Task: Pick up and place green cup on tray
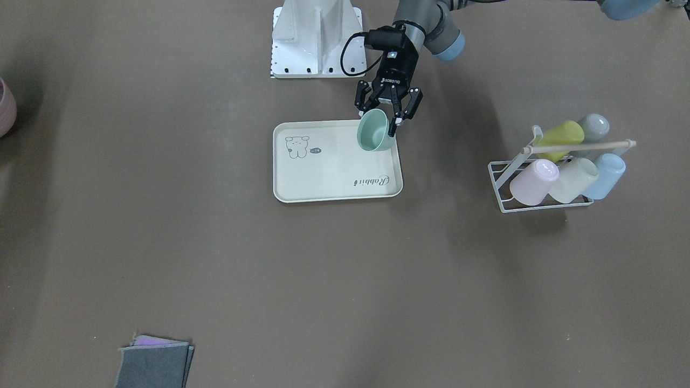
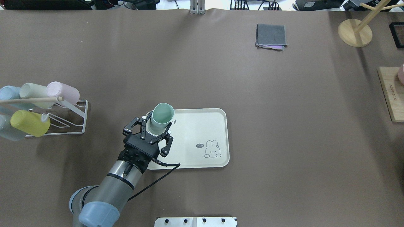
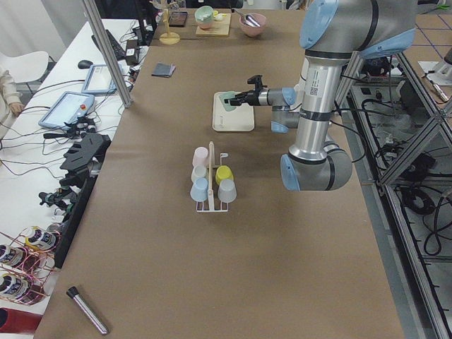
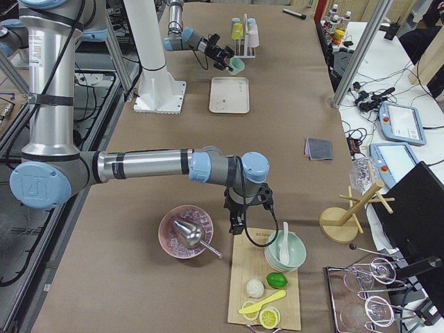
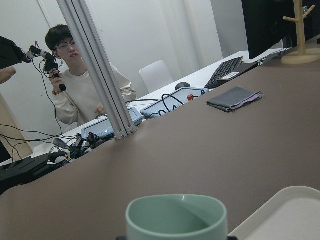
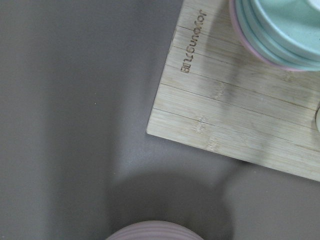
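Note:
My left gripper [image 2: 157, 127] is shut on the green cup [image 2: 161, 117], a pale mint tumbler. It holds the cup tilted, mouth facing away from the wrist, over the left far corner of the cream tray [image 2: 195, 138]. From the front, the cup [image 1: 374, 131] hangs over the tray [image 1: 334, 172] at its corner nearest the rack. The left wrist view has the cup's rim [image 5: 176, 215] at the bottom and a tray corner [image 5: 290, 215] at the lower right. My right gripper [image 4: 236, 223] hovers far off by a wooden board; it is open.
A white wire rack [image 2: 68, 121] with several pastel cups stands left of the tray. Folded grey cloths [image 2: 271, 35] lie at the far side. A wooden board [image 2: 389, 94], a wooden stand [image 2: 355, 31] and a pink bowl [image 4: 186, 232] sit at the right end. A person [image 5: 75, 95] sits beyond the table.

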You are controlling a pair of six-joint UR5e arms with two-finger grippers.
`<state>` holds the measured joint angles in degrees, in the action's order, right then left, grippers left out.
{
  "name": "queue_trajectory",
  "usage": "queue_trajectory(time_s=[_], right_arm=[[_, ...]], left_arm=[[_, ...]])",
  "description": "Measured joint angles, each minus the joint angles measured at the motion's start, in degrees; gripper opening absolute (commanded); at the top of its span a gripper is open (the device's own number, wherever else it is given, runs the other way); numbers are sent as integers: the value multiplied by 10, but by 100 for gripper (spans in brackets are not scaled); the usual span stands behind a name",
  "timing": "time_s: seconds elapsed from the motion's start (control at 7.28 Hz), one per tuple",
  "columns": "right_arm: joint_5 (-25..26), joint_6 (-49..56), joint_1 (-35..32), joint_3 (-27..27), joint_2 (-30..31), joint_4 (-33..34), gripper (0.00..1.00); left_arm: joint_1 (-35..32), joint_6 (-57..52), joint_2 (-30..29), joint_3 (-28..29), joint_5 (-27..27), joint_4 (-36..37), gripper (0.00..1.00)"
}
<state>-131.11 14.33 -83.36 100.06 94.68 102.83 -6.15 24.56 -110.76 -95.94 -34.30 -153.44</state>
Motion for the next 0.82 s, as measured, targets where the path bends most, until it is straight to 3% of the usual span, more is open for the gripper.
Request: queue_trajectory(time_s=[0.82], right_arm=[[-6,1,-13,8,12,0,100]], left_arm=[[-2,98,-34,81,0,-3,66]])
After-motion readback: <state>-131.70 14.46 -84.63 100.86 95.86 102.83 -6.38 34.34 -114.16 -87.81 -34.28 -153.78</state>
